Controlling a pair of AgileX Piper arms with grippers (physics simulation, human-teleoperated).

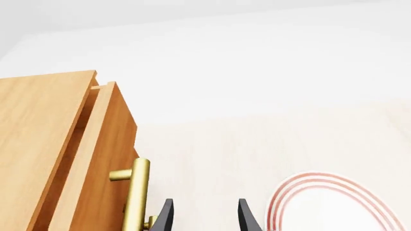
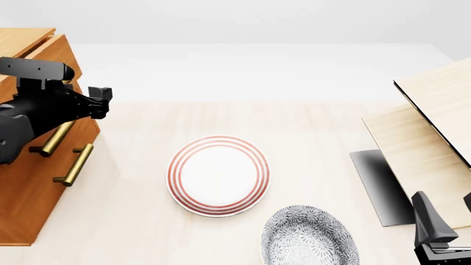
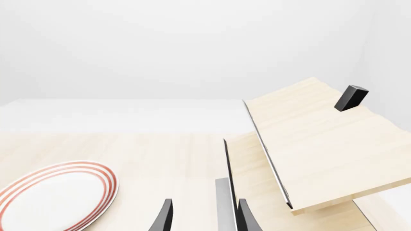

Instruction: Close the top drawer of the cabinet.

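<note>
1. Pale wood-grain table (image 2: 309,118) fills the front view, with a plain white wall behind it.
2. At 9 o'clock in that view stands the cabinet (image 2: 26,204), orange-brown, cut off by the frame edge.
3. Its top drawer (image 1: 103,159) sits pulled out a little from the cabinet body; the left wrist view shows a dark gap between the drawer front and the cabinet side.
4. The top drawer's handle (image 1: 136,195) is a brass bar on short posts; a like lower handle (image 2: 74,164) shows beneath it in the front view.
5. The left gripper (image 1: 204,216) hovers just beside the brass bar, its jaws spread apart with nothing between them; one fingertip is close to the bar's end, but I cannot tell whether it touches.
6. The left arm (image 2: 44,107) crosses in front of the cabinet at about 10 o'clock.
7. A red-ringed plate (image 2: 218,175) lies near the table centre, well apart from the cabinet.
8. A grey patterned plate (image 2: 309,237) lies at about 5 o'clock, just beside the red-ringed one.
9. Pale wooden boards (image 2: 434,138) with a dark panel (image 2: 379,185) lean at 3 o'clock.
10. The right gripper (image 3: 204,216) sits low at 4 o'clock, its jaws parted, holding nothing.
</note>
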